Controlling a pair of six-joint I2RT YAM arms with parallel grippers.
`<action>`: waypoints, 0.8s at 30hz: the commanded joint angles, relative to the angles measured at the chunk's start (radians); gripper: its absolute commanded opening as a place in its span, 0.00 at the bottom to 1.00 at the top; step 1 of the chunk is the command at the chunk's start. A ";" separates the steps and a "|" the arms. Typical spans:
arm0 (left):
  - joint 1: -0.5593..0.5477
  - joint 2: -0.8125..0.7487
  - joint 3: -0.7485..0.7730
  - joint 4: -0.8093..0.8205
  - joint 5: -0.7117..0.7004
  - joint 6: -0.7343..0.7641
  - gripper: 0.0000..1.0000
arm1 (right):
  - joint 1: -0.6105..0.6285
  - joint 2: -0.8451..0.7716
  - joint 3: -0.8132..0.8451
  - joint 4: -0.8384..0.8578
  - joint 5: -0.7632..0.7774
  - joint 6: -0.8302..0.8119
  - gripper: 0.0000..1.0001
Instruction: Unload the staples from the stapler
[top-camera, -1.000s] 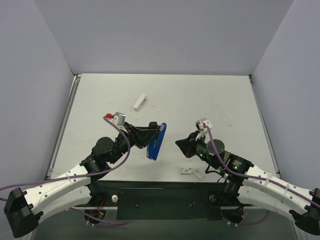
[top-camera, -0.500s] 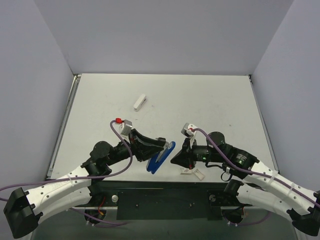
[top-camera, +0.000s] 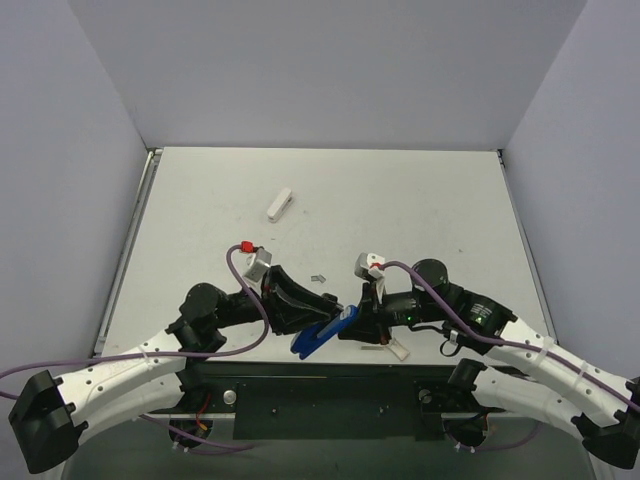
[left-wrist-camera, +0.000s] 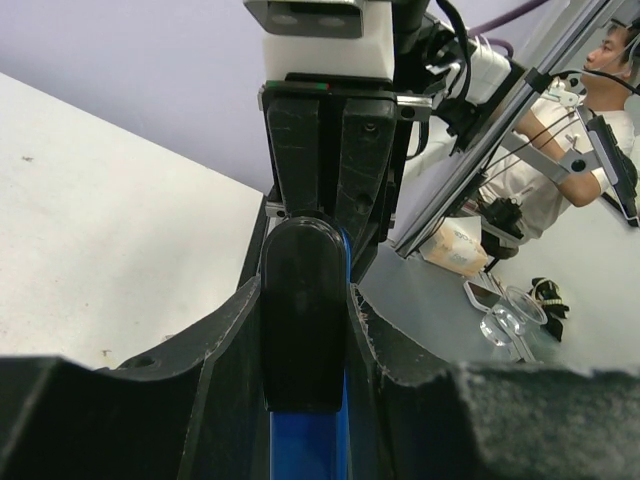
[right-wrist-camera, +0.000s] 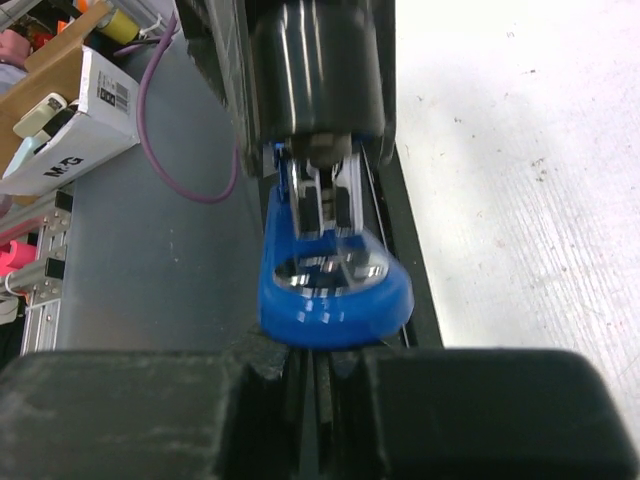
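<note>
My left gripper (top-camera: 312, 325) is shut on a blue stapler (top-camera: 325, 333) and holds it tilted above the table's near edge. In the left wrist view the stapler (left-wrist-camera: 305, 445) sits tight between my fingers, with a black part on top. My right gripper (top-camera: 352, 322) meets the stapler's free end head-on. In the right wrist view its jaws (right-wrist-camera: 318, 365) stand nearly together right at the blue rounded end (right-wrist-camera: 335, 305), where shiny metal shows. Tiny pale staples (top-camera: 318, 279) lie on the table behind the stapler. A pale strip (top-camera: 397, 349) lies under my right arm.
A small white stapler (top-camera: 280, 205) lies at the back left of the table. The black mounting rail (top-camera: 330, 385) runs along the near edge below both grippers. Grey walls close in the table on three sides.
My left gripper has carried the blue stapler nearer, tipping it flatter. My right gripper has swung left to meet its end. Tiny bits now show on the table where the stapler was.
</note>
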 joint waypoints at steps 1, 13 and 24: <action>-0.008 0.006 0.030 0.124 0.068 0.008 0.00 | -0.003 0.057 0.084 0.089 -0.057 -0.042 0.00; -0.044 0.108 0.077 0.055 0.265 0.086 0.00 | 0.023 0.274 0.319 -0.033 -0.117 -0.189 0.00; -0.095 0.204 0.122 -0.011 0.297 0.169 0.00 | 0.069 0.417 0.483 -0.142 -0.154 -0.292 0.00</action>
